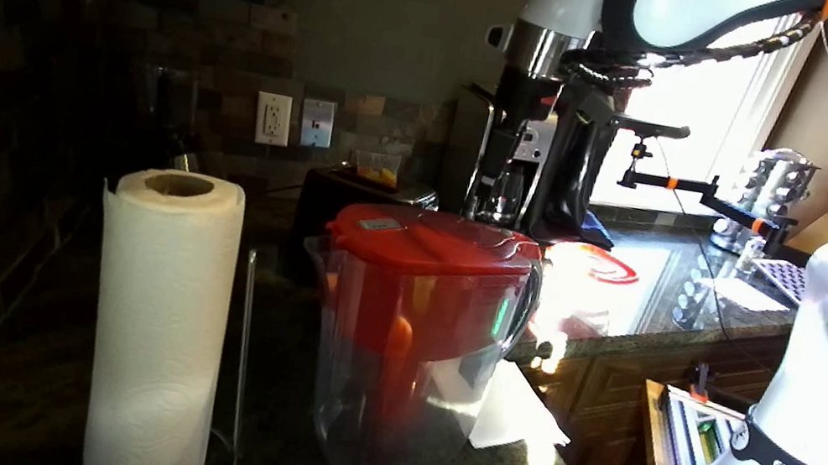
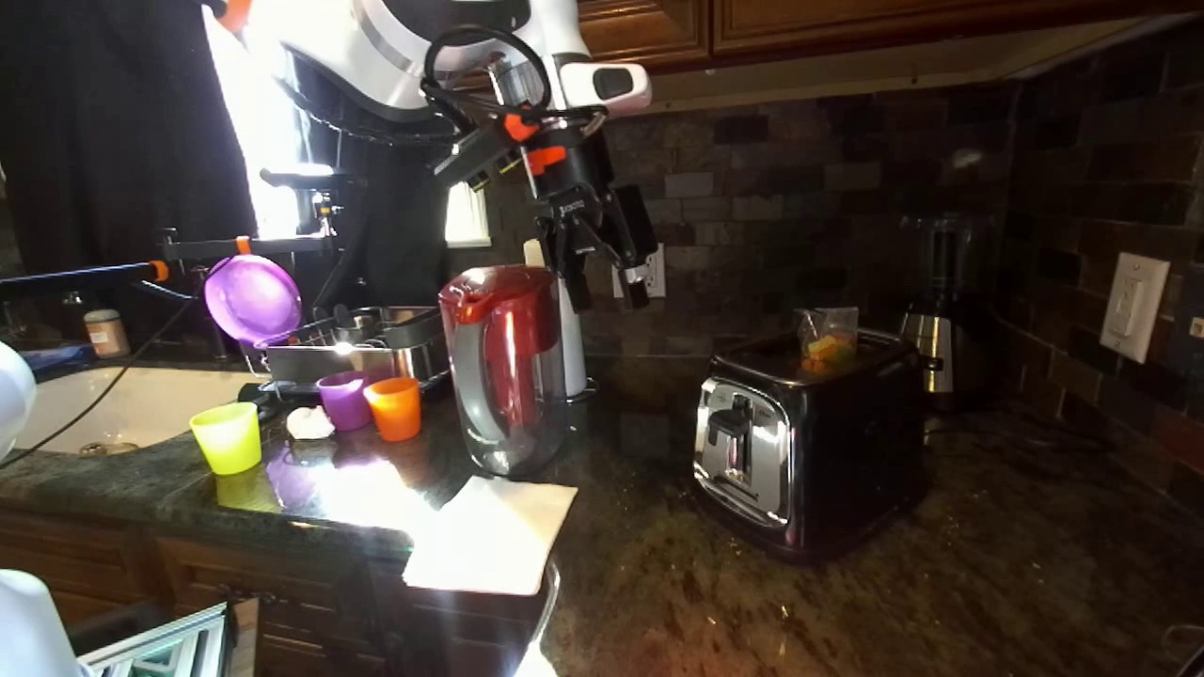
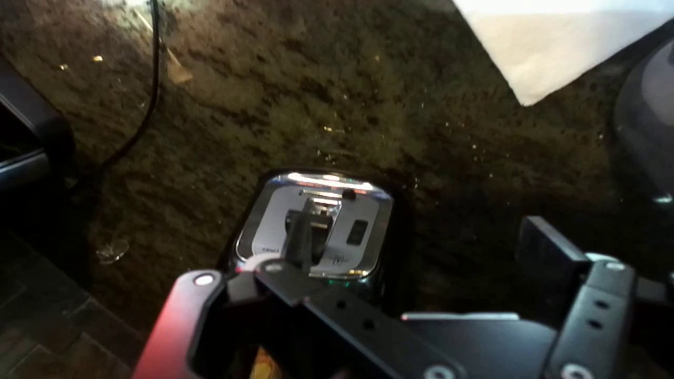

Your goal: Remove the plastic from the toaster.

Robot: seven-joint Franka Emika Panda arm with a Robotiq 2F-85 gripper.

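Observation:
The plastic [image 2: 830, 346] is a small clear packet with orange-yellow colour in it, standing up out of the top of the black toaster [image 2: 847, 461]. In an exterior view the plastic [image 1: 376, 170] shows above the toaster [image 1: 323, 204] behind the pitcher. In the wrist view only an orange-yellow bit of plastic [image 3: 264, 367] shows at the bottom edge, mostly hidden by a finger. The toaster's chrome lever end [image 3: 352, 255] lies behind the left finger. My gripper [image 2: 607, 296] is open and empty, above the counter, between pitcher and toaster. In the wrist view its fingers [image 3: 421, 239] are wide apart.
A red-lidded clear pitcher [image 1: 417, 310] and a paper-towel roll [image 1: 158, 332] stand near the toaster. A white napkin [image 2: 494, 541] lies at the counter edge. Cups [image 2: 393, 409] stand near the sink. A dark appliance [image 2: 936, 348] stands behind the toaster. A cord [image 3: 152, 95] crosses the counter.

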